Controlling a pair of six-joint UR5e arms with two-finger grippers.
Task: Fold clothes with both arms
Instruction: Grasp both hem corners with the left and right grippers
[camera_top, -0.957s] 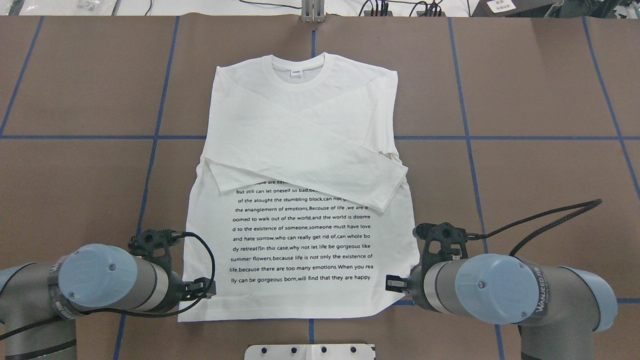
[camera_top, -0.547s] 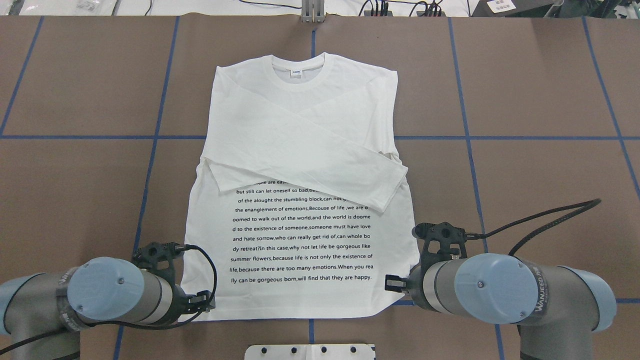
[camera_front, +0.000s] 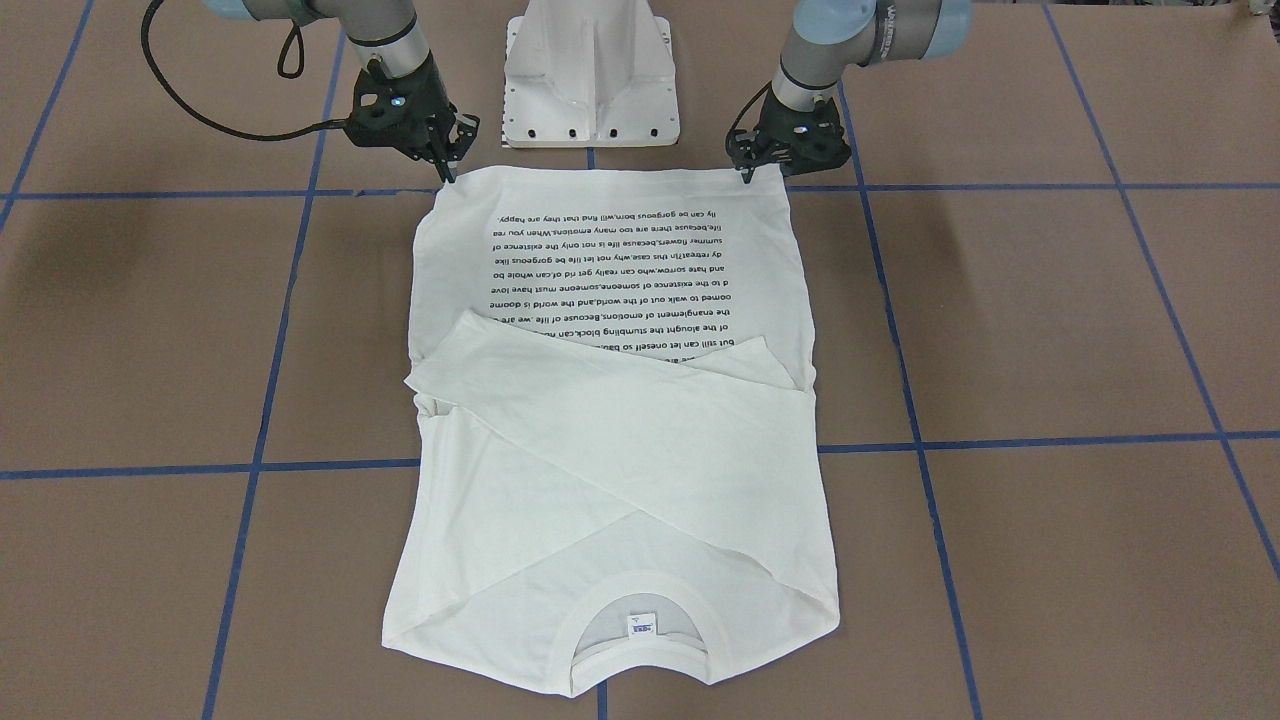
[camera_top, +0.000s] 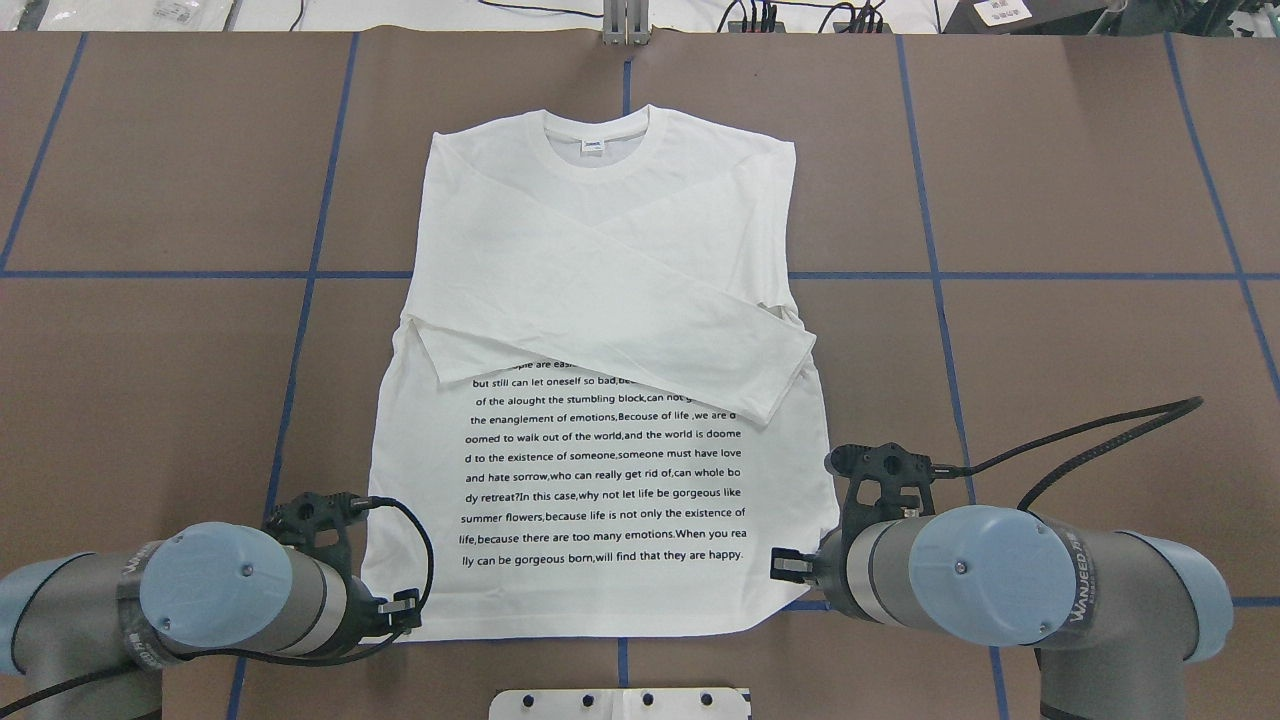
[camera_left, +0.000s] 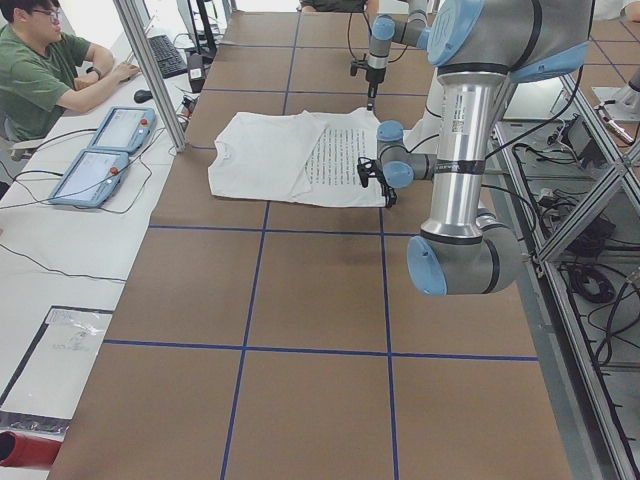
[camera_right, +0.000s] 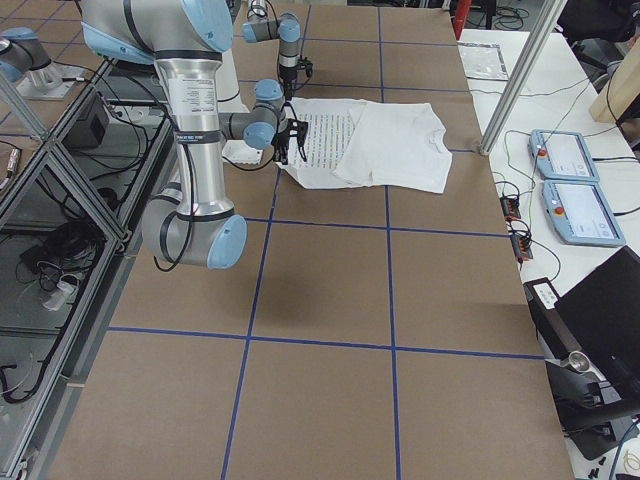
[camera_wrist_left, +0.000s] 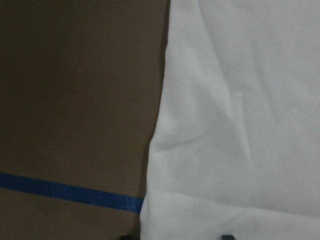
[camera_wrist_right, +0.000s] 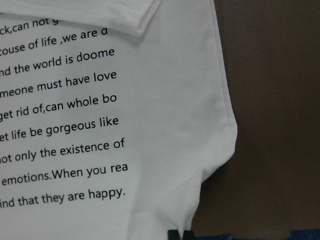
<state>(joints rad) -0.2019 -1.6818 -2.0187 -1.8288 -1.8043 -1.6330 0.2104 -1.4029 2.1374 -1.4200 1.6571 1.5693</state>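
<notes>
The white long-sleeved shirt (camera_top: 600, 250) lies flat on the brown table, collar (camera_top: 595, 140) at the far end and both sleeves crossed over the chest above the black text block (camera_top: 605, 470). My left gripper (camera_top: 405, 605) sits low at the near left hem corner. In the left wrist view its jaws stand open, with the cloth edge (camera_wrist_left: 240, 125) between the two fingertips. My right gripper (camera_top: 780, 567) is at the near right hem corner. Its tips (camera_wrist_right: 175, 235) are together on the cloth, which bunches toward them. In the front view, the left gripper (camera_front: 748, 172) and the right gripper (camera_front: 447, 168) touch the hem corners.
The white pedestal base (camera_front: 590, 80) stands just behind the hem, between the arms. Blue tape lines (camera_top: 310, 275) grid the table. A seated person (camera_left: 40, 70) and two teach pendants (camera_left: 100, 150) are on a side desk beyond the collar end.
My left arm has drawn back toward the robot along the shirt's left edge, bringing its gripper down to the hem corner. The right arm and the shirt have not visibly moved.
</notes>
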